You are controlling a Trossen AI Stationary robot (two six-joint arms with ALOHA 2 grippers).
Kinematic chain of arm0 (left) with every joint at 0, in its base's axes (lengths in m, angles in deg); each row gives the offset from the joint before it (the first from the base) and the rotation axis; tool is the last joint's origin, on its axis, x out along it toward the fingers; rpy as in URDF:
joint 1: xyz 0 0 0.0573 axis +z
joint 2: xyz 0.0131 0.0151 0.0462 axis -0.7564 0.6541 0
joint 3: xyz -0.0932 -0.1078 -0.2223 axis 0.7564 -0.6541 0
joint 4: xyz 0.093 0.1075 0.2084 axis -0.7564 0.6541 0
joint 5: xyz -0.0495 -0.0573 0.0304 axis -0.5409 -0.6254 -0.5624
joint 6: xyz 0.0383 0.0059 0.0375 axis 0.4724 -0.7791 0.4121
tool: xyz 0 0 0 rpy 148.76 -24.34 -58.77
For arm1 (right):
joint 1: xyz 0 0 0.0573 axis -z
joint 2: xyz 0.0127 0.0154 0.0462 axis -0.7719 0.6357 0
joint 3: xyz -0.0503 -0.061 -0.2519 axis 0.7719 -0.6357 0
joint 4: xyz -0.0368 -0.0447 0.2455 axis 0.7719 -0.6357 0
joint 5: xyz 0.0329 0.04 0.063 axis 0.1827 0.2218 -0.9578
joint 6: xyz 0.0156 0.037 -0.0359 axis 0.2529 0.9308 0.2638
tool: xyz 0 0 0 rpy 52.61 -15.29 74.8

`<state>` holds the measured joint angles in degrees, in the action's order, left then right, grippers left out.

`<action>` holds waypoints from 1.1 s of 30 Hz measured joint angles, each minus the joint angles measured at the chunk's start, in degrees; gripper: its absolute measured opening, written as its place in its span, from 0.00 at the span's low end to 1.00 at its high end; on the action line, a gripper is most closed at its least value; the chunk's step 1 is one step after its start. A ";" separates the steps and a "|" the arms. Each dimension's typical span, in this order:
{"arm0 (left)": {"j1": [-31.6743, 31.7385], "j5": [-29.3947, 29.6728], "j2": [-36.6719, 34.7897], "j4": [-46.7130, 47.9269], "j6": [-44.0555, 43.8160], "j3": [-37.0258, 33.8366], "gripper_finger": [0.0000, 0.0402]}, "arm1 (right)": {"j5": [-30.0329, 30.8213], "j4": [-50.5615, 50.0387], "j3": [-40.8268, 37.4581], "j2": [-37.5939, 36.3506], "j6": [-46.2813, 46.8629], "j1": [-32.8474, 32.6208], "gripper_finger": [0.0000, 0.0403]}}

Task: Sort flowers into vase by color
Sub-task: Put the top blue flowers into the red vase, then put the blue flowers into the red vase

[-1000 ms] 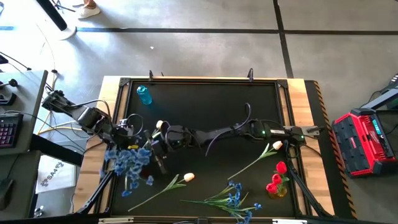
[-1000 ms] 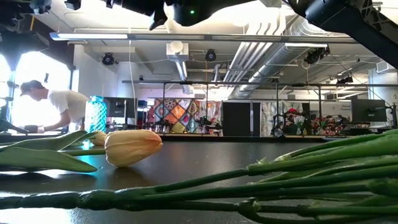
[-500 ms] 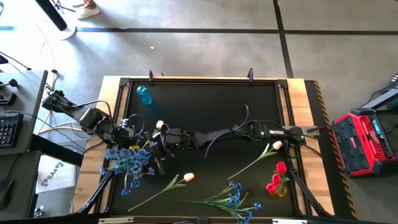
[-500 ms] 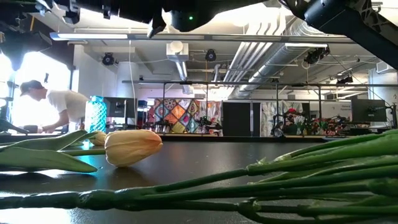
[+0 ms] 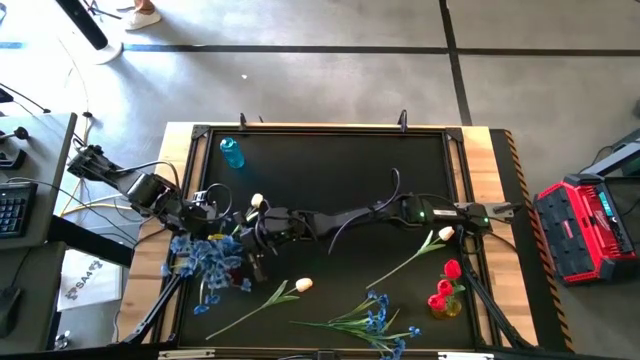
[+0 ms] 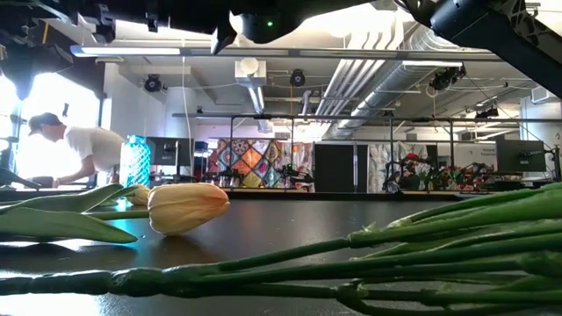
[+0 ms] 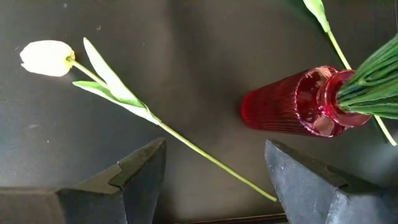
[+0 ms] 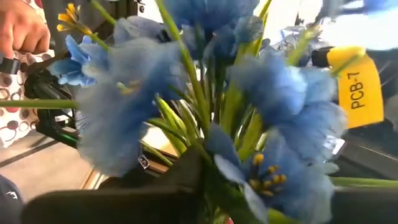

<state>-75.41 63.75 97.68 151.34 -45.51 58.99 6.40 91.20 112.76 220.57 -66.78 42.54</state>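
Observation:
A bunch of blue flowers (image 5: 208, 262) stands near the table's left edge. Its green stems (image 7: 373, 74) go into the mouth of a ribbed red vase (image 7: 289, 107), which the blossoms hide from above. My right gripper (image 5: 255, 250) reaches across the table to the bunch and is shut on it; blue blossoms (image 8: 280, 118) fill its wrist view. My left gripper (image 5: 215, 222) hovers open beside the bunch, above the vase and a cream tulip (image 7: 46, 58) that lies flat. More cream tulips (image 5: 303, 285) (image 5: 445, 233) and a blue spray (image 5: 375, 320) lie on the table. My right gripper comes at the blue flowers level from the table's right side, and green stems (image 8: 217, 186) run down beside its dark finger (image 8: 155, 193). Blossoms cover the place of contact, so the kind of hold does not show. The bunch stands upright with its stems in the red vase.
Red tulips stand in a yellow vase (image 5: 445, 295) near the right near corner. A blue vase (image 5: 231, 152) stands at the far left. A tulip head (image 6: 187, 207) and green stems (image 6: 439, 237) lie close to the low camera. A person (image 6: 79, 149) works beyond the table.
My right gripper has edged slightly toward the table's left with the blue bunch, whose blossoms have shifted a little. The flowers lying on the table have stayed in place.

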 joint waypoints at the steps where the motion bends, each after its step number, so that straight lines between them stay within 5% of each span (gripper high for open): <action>1: 0.00 0.02 0.00 0.00 -0.05 0.00 0.64 | 0.00 -0.12 0.00 0.00 0.18 0.00 0.18; 13: -0.01 2.56 -1.69 0.04 -0.56 0.00 0.64 | -0.04 -7.75 0.00 -3.45 2.03 0.24 0.54; 33: 0.00 16.63 -3.68 0.45 -9.47 1.63 0.58 | 0.98 -35.41 0.00 -18.06 1.56 1.77 0.56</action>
<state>-75.41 80.38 93.99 151.79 -54.98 60.63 7.38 55.79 112.76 202.52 -65.23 44.30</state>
